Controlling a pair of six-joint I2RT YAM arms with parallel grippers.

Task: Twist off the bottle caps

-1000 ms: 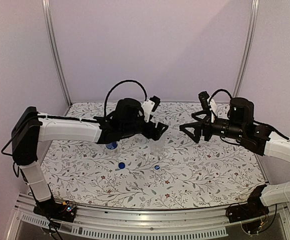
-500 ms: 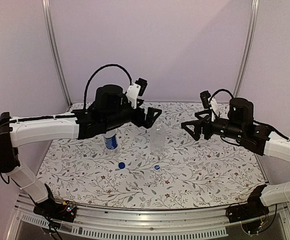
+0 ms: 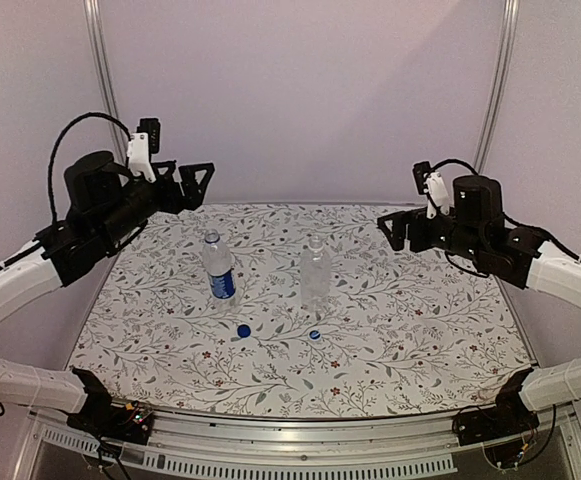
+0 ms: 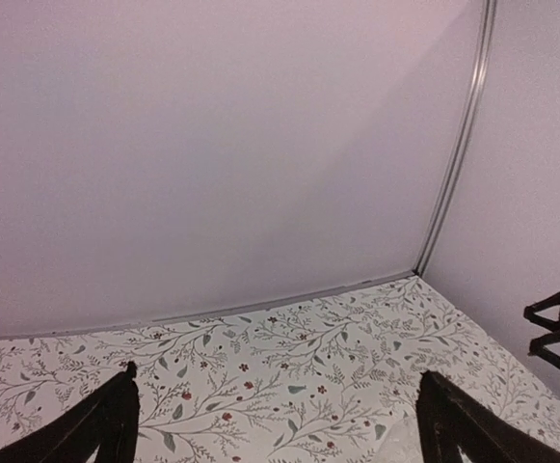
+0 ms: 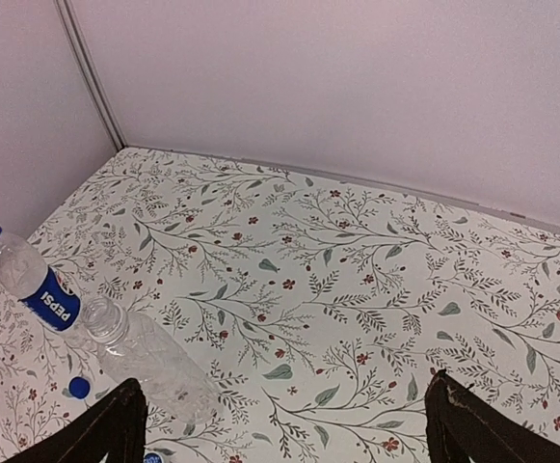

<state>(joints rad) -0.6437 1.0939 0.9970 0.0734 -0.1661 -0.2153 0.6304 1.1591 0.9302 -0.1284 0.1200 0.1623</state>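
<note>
Two bottles stand upright mid-table: one with a dark blue label (image 3: 218,270) (image 5: 40,292) and a plain clear one (image 3: 316,272) (image 5: 150,364). In front of them lie two bottle caps, a solid blue one (image 3: 243,330) (image 5: 79,388) and a whitish one with a blue top (image 3: 314,334). Neither bottle's neck carries a cap. My left gripper (image 3: 192,186) (image 4: 275,429) hangs open, high at the back left, well away from the bottles. To the right of the plain bottle, raised above the table, my right gripper (image 3: 396,228) (image 5: 280,429) is open with nothing in it.
The floral tablecloth (image 3: 400,330) is enclosed by pale walls with metal corner strips (image 3: 105,100) (image 3: 495,100). The right gripper's fingers (image 4: 559,328) show at the right edge of the left wrist view.
My left arm has lifted and swung back to the far left, away from the plain bottle, which stays standing. The right gripper has drawn slightly back to the right.
</note>
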